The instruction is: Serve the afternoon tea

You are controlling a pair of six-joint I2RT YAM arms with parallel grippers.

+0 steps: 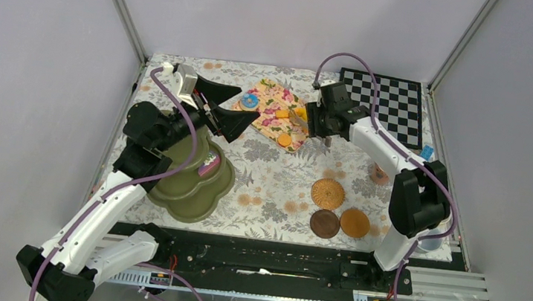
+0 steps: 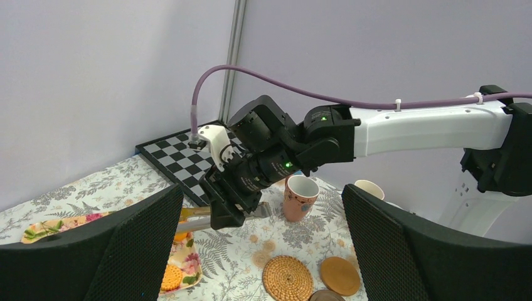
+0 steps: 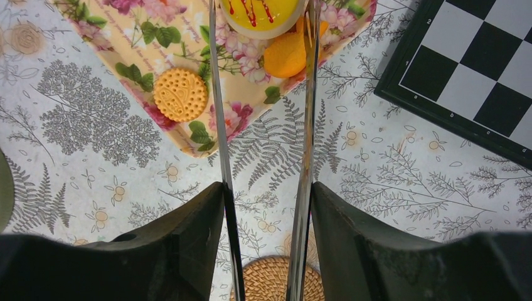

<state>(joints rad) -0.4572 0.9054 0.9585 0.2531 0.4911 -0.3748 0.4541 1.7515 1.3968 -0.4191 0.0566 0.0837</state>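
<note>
My right gripper (image 3: 266,188) is shut on metal tongs (image 3: 219,125), one tong arm against each finger. The tong tips stand on either side of a yellow pastry with red drizzle (image 3: 263,12) on the floral tray (image 3: 157,37). An orange piece (image 3: 285,55) and a round biscuit (image 3: 180,94) lie beside it. My left gripper (image 1: 234,108) hangs open and empty above the olive-green stand (image 1: 202,196), which carries a small pink pastry (image 1: 210,164). A blue doughnut (image 1: 249,101) is on the tray. Three coasters lie near the front: woven (image 1: 328,193), dark (image 1: 324,223) and tan (image 1: 354,222).
A chessboard (image 1: 388,103) lies at the back right, just beyond the right gripper. A brownish-pink mug (image 2: 300,197) and a pale mug (image 2: 369,189) stand on the right side behind the right arm (image 1: 408,195). Walls close in the table on three sides.
</note>
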